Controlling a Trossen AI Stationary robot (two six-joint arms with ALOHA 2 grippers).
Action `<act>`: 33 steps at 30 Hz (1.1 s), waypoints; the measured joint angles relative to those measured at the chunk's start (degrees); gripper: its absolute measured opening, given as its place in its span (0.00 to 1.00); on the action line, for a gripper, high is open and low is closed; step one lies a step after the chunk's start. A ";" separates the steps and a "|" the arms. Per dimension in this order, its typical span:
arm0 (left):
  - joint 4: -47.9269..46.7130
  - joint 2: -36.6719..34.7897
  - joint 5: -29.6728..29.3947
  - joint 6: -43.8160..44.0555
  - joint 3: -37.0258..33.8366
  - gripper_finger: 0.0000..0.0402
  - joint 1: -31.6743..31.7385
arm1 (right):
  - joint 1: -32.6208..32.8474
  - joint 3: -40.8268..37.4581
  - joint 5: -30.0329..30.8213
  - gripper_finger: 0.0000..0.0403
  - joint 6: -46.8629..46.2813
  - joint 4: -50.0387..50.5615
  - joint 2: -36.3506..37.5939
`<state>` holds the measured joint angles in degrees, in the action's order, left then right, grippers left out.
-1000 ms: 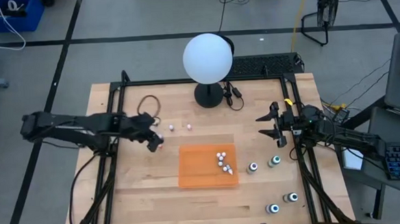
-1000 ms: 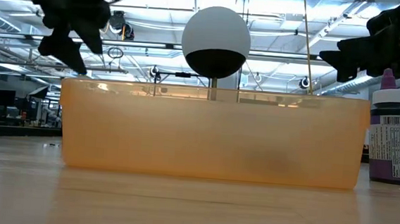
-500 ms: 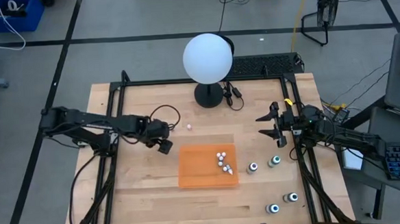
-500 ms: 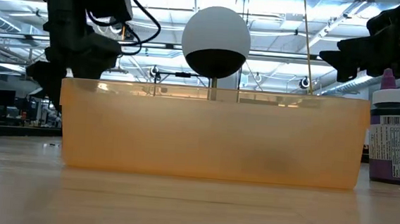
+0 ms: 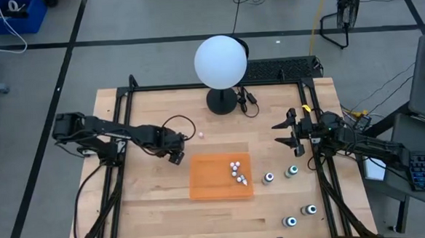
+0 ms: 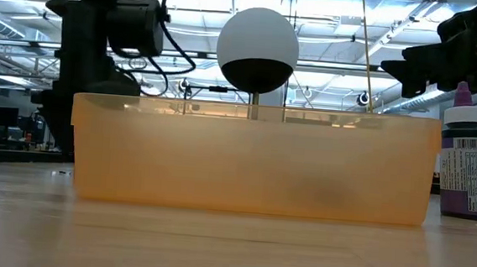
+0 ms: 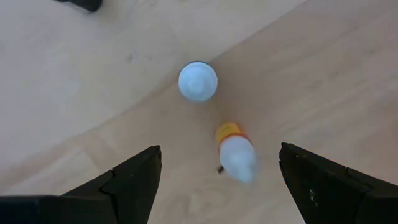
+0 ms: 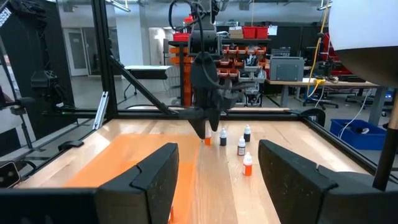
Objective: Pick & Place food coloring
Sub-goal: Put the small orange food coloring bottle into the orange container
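My left gripper (image 5: 176,156) (image 7: 219,149) is open and points down over the bare wood just left of the orange tray (image 5: 201,179). Below it stand two tiny bottles: one upright with a pale cap (image 7: 198,81), one tilted and blurred with an orange ring (image 7: 236,158), between the fingers but apart from both. The right wrist view shows this gripper (image 8: 205,127) above a few small bottles (image 8: 242,146). Another pink bottle (image 5: 200,134) stands farther back. Several whitish bottles (image 5: 236,172) lie in the tray. My right gripper (image 5: 285,135) (image 8: 217,146) hovers open at the table's right side.
Dark bottles with white-ringed tops stand right of the tray (image 5: 269,178) (image 5: 292,171) and near the front right corner (image 5: 291,221) (image 5: 310,210); one shows purple in the low view (image 6: 465,166). A white globe lamp (image 5: 220,62) stands at the far edge. Black frame rails (image 5: 119,138) flank the table.
My left arm has turned its gripper and carried it lower, just left of the tray's far left corner. It now covers a small bottle that stood free on the wood a second ago. My right arm has kept still.
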<state>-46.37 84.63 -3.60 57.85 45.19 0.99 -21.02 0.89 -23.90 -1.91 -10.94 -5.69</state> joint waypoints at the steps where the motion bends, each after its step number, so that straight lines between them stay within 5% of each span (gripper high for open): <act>1: 0.14 0.65 -0.15 -0.66 -0.02 0.81 0.00 | 0.00 0.00 -0.02 0.52 0.00 0.00 0.02; 13: 7.08 6.62 -0.86 -8.85 0.11 0.81 0.00 | 0.00 -0.02 -0.02 0.52 -0.02 -0.06 0.00; 33: 5.31 7.07 0.75 -9.17 0.04 0.81 -0.31 | 0.00 -0.02 0.00 0.53 0.00 -0.40 -0.07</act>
<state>-41.06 91.70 -2.85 48.69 45.23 0.69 -21.02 0.86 -23.90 -1.91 -11.33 -5.76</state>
